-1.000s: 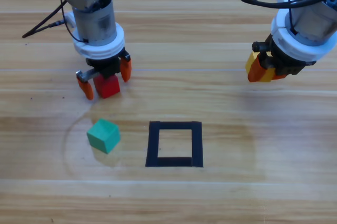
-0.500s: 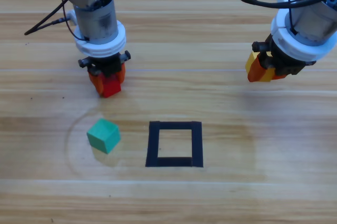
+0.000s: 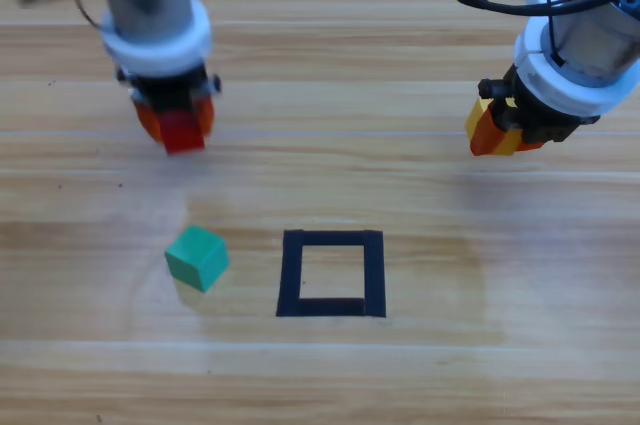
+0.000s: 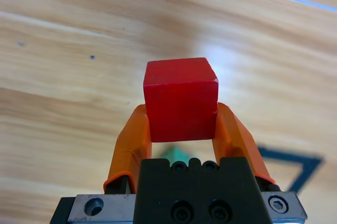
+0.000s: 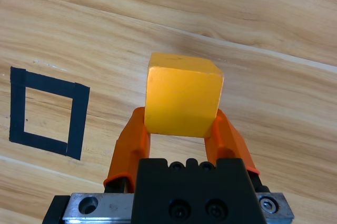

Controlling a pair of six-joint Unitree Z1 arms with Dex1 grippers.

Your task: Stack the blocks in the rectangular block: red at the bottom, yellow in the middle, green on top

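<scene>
The left tool, clamped on the red cube, is now lifting it off the desk; the right tool is gripping the yellow cube, waiting beside the tape square.

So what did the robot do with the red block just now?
The left hand closed on the red block, picked it up and carried it up and to the left in the high view. The right hand kept holding the yellow block in the same spot, and the green block and the black tape square stayed put.
</scene>
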